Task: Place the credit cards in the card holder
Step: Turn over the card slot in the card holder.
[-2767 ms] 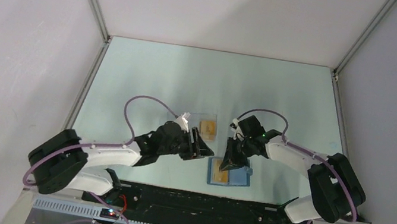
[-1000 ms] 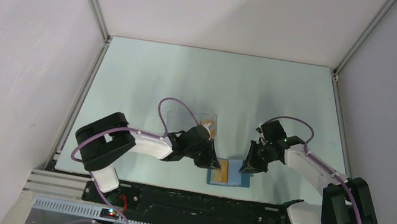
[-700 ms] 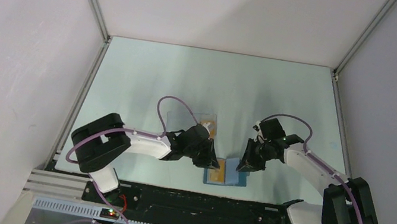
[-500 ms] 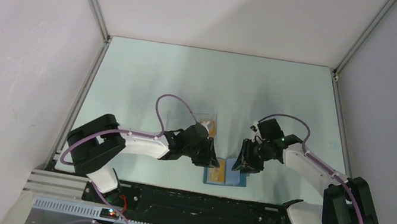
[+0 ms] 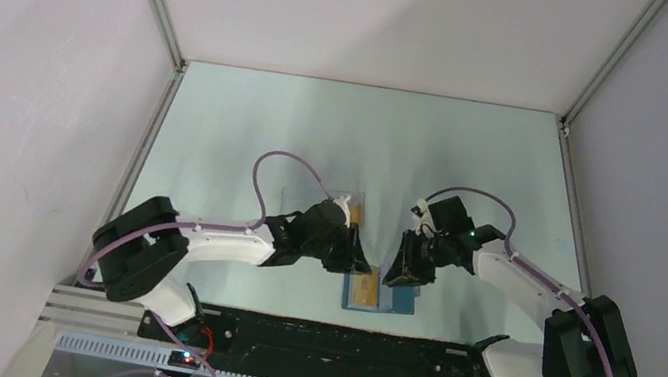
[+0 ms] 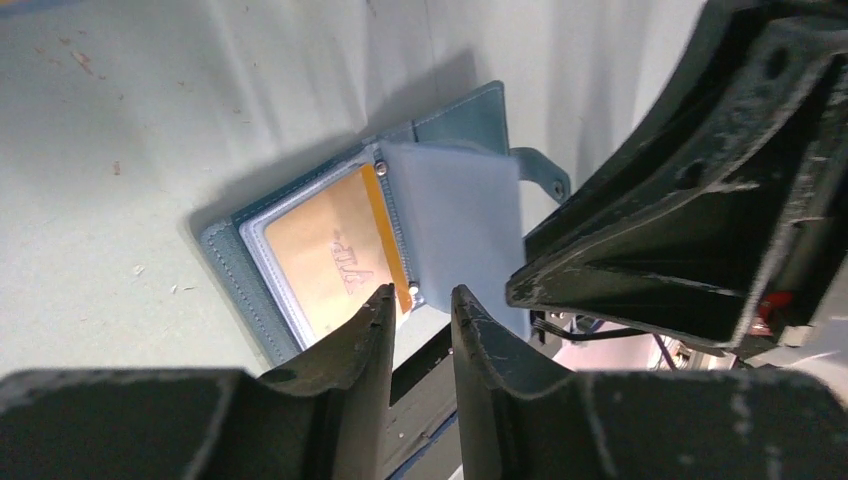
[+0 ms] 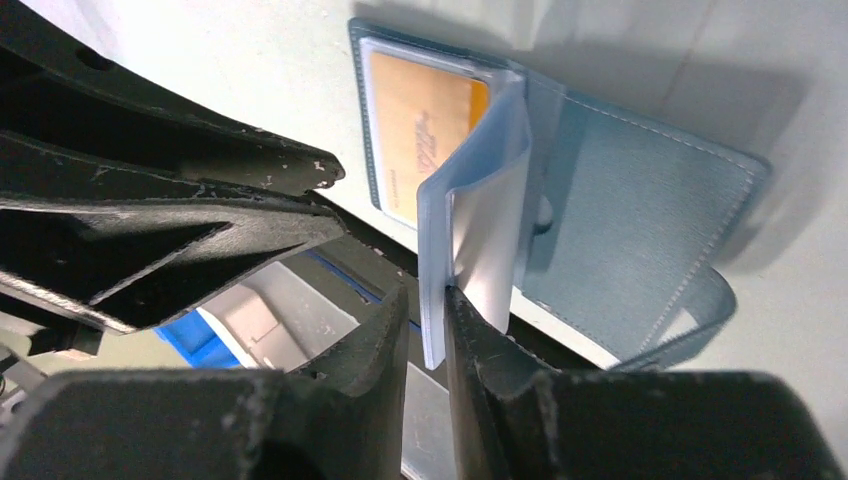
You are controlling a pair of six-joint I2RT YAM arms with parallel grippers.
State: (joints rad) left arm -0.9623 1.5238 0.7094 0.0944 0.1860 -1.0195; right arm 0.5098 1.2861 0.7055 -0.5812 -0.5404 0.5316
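The left gripper (image 6: 421,292), jaws slightly apart and empty, hovers over the holder (image 6: 225,250). Its arm is stretched flatter toward 3 o'clock than a second ago, and a spare card (image 5: 357,213) lies on the table (image 5: 318,135) at its 12 o'clock. The holder lies open at the table's 6 o'clock edge, with one card (image 6: 325,265) in its left side. The right gripper (image 7: 425,292) has shifted toward 9 o'clock and now has its jaws slightly apart around the pale flap (image 6: 455,215), which stands upright.

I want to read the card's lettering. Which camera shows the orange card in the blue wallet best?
Left wrist: the orange card lies nearly whole, its lettering visible. Right wrist: the pale flap hides part of it. Top external: only a tiny orange patch.
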